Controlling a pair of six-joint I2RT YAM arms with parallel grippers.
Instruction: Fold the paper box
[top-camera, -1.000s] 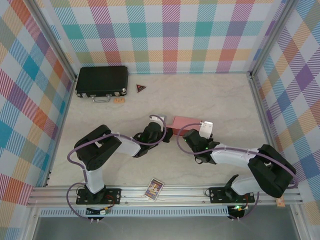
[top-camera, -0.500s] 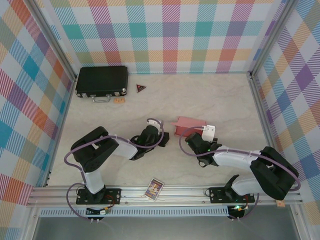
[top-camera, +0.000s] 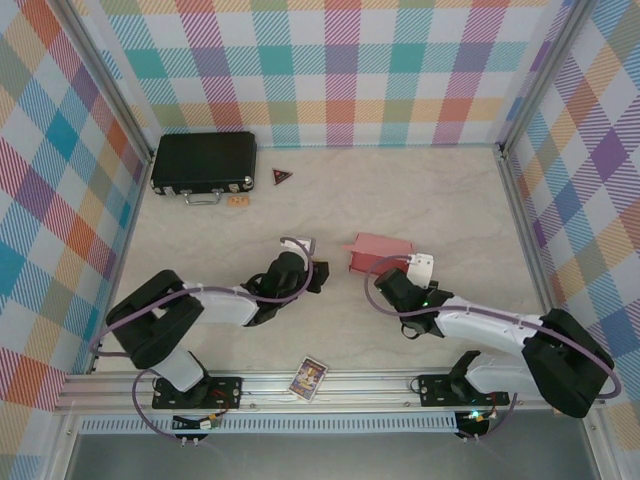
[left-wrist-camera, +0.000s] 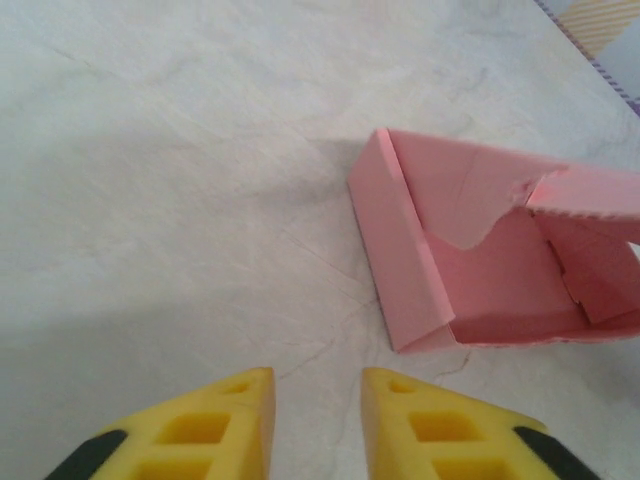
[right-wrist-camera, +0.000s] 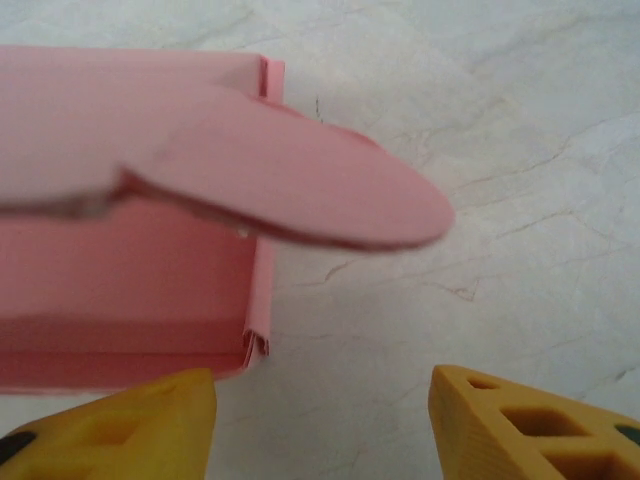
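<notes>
The pink paper box (top-camera: 378, 252) lies on the table as a shallow open tray, with its lid flap (right-wrist-camera: 300, 190) raised over the opening. In the left wrist view the paper box (left-wrist-camera: 470, 255) sits ahead and to the right, its inside showing. My left gripper (top-camera: 316, 274) is a short way left of the box; its yellow fingers (left-wrist-camera: 215, 425) stand apart with bare table between them, so the left gripper (left-wrist-camera: 318, 405) is open. My right gripper (top-camera: 380, 283) is just in front of the box, and this right gripper (right-wrist-camera: 320, 405) is partly open and holds nothing. Its left finger (right-wrist-camera: 130, 425) is near the box's front wall (right-wrist-camera: 120, 355).
A black hard case (top-camera: 203, 162) stands at the back left, with a small dark triangle (top-camera: 282, 177) and an orange tag (top-camera: 238, 200) near it. A picture card (top-camera: 309, 378) rests at the near rail. Checked walls close in the table on three sides.
Both grippers have opened wider and drawn back from the box, the left one mostly to the left and the right one toward the near edge. The box now sits free on the table with its flap up.
</notes>
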